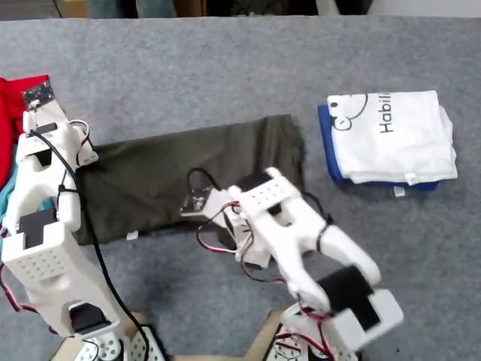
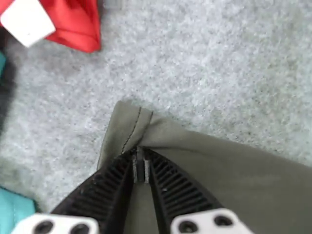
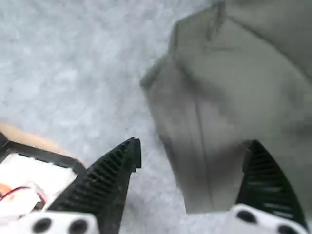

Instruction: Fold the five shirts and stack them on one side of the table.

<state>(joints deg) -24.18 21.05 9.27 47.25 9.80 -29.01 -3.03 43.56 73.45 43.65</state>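
My left tool (image 2: 140, 168) pinches a corner of the olive shirt (image 1: 188, 177) near the left edge of the bench (image 1: 225, 60); my right tool (image 3: 194, 145) gapes wide over its near hem. By the right edge, a white shirt (image 1: 391, 131) tops a blue shirt (image 1: 324, 139).

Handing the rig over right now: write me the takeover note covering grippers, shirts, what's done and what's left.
Left gripper: shut on a corner of the olive shirt.
Right gripper: open, over the olive shirt's near edge.
Shirts: the olive shirt lies as a long band mid-table. The white shirt sits folded on the blue shirt at the right side. The red shirt and teal shirt lie unfolded at the left edge.
Done: white and blue stacked.
Left: finish folding olive, fold red and teal, add all three to the stack.
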